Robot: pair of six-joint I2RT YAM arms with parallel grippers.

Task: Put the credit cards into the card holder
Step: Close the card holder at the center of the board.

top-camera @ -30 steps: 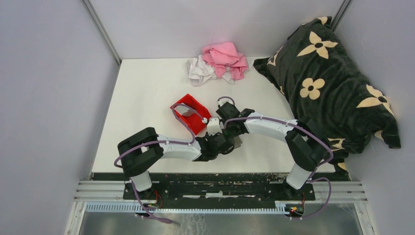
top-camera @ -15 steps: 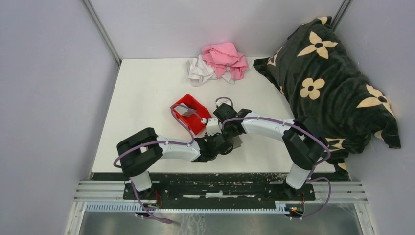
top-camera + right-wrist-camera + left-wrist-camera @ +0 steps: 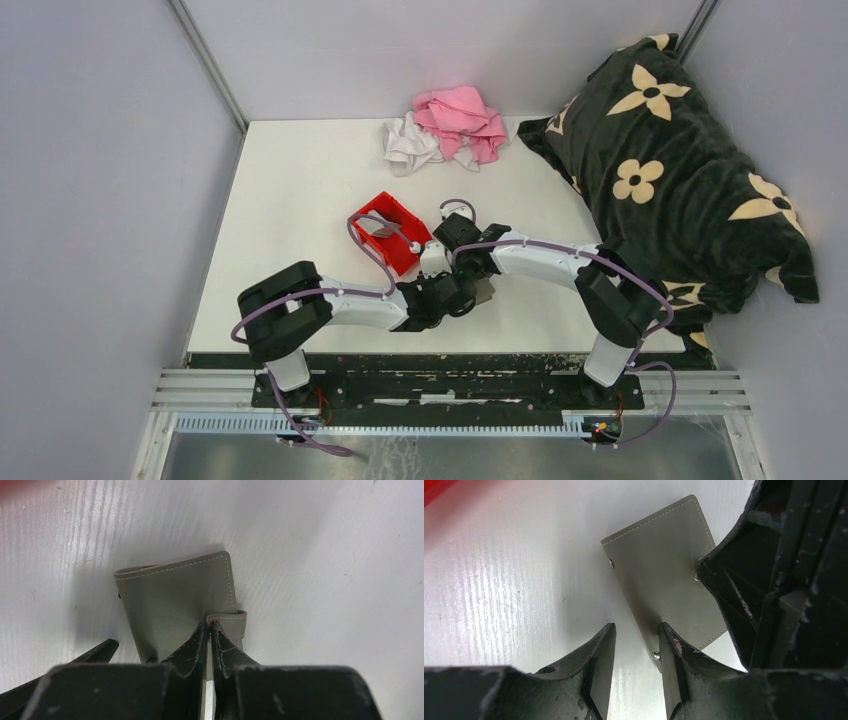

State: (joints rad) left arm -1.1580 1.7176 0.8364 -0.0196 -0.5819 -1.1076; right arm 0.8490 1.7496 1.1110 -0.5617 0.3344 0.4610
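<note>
Right tool [image 3: 210, 626]: jaws all but closed, only a sliver of gap between the tips. The tips rest on the wallet [image 3: 175, 597] at the inner end of its strap [image 3: 231, 622]; whether they pinch the strap or merely press on the cover cannot be told.

Left tool [image 3: 638, 630]: jaws a narrow way apart, nothing between them but bare tabletop [image 3: 300, 200]. Its right finger [image 3: 671, 665] lies at the wallet's near corner, beside a small metal stud [image 3: 655, 655]; its left finger [image 3: 599, 665] stands clear of the wallet. The two tools face each other from opposite sides of the wallet, and the right tool's dark body fills the right of the left wrist view, meeting the wallet's far long edge.

Wallet: grey, stitched along the border, folded shut and lying flat on the tabletop. It is in the middle of the near half, and from above it is mostly hidden under the two wrists, with only a grey corner showing.

Red bin [image 3: 385, 230]: just left of and behind the tools, near the wallet but not touching it.

Far edge of the tabletop: a pink cloth [image 3: 460, 112] bunched against a white cloth [image 3: 405, 145]. Right edge: a black cushion [image 3: 660, 150] with cream flower motifs, overhanging the tabletop.
</note>
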